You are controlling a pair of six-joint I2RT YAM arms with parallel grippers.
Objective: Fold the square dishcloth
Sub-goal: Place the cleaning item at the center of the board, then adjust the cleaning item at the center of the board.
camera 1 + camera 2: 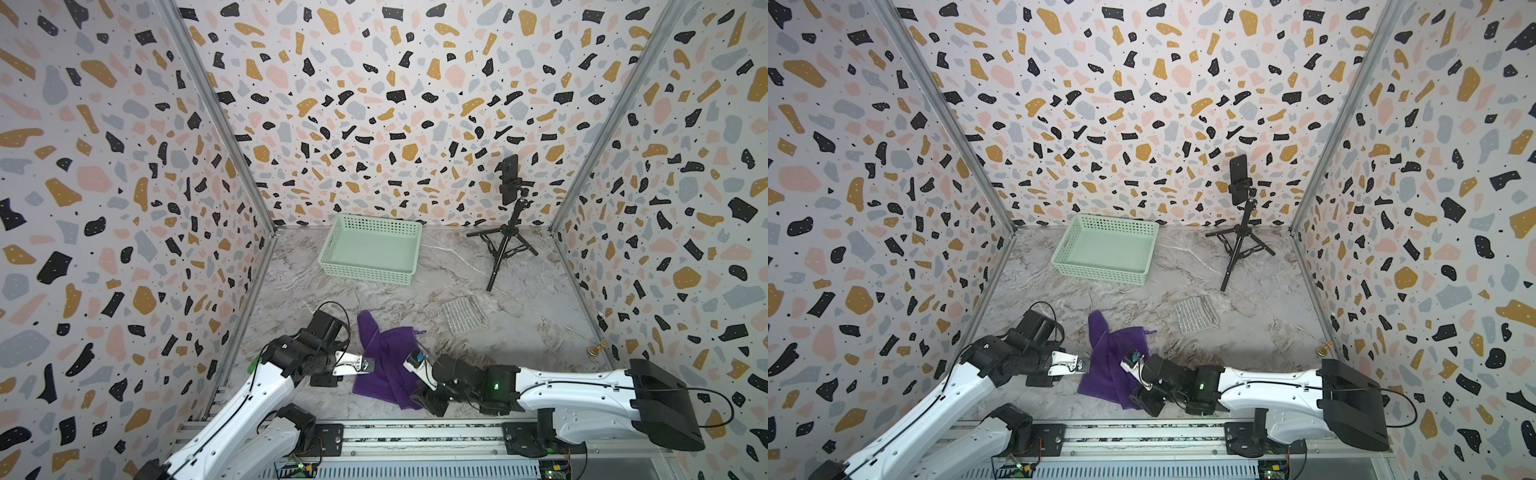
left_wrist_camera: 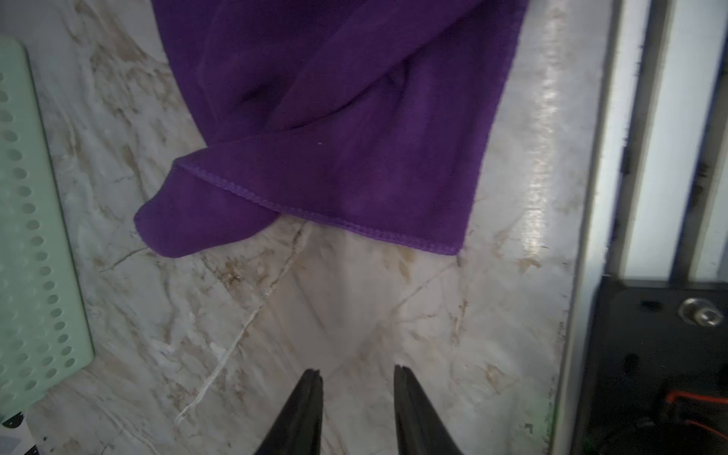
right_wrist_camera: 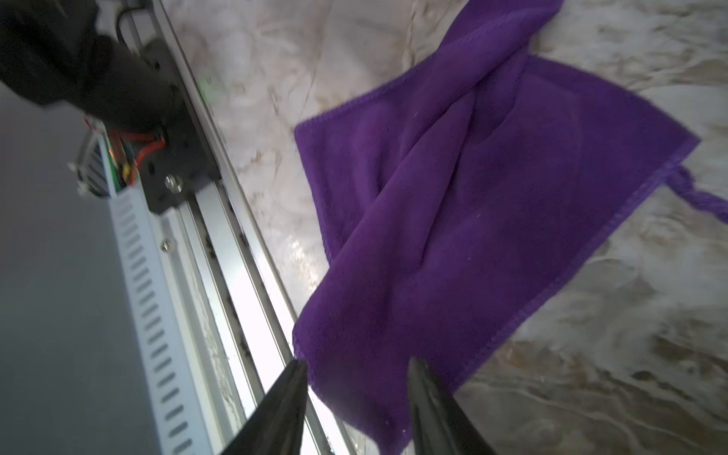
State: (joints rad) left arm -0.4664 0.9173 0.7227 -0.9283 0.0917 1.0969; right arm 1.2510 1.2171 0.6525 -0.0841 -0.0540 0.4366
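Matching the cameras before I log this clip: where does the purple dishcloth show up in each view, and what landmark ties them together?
Top view: purple dishcloth low centre.
Top view: low, slightly left of centre.
Left wrist: ahead of the left gripper, clear of its tips.
Right wrist: mid-frame, one corner reaching the right gripper.
Shared landmark: the aluminium rail along the dishcloth's near side, in all four.

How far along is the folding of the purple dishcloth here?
Done: little; the purple plush dishcloth lies bunched on the marble table, a ridge across it and one flap doubled over. In hand: nothing; the left gripper is open over bare table beside it, the right gripper open at a cloth corner. Left: flatten it and fold squarely.
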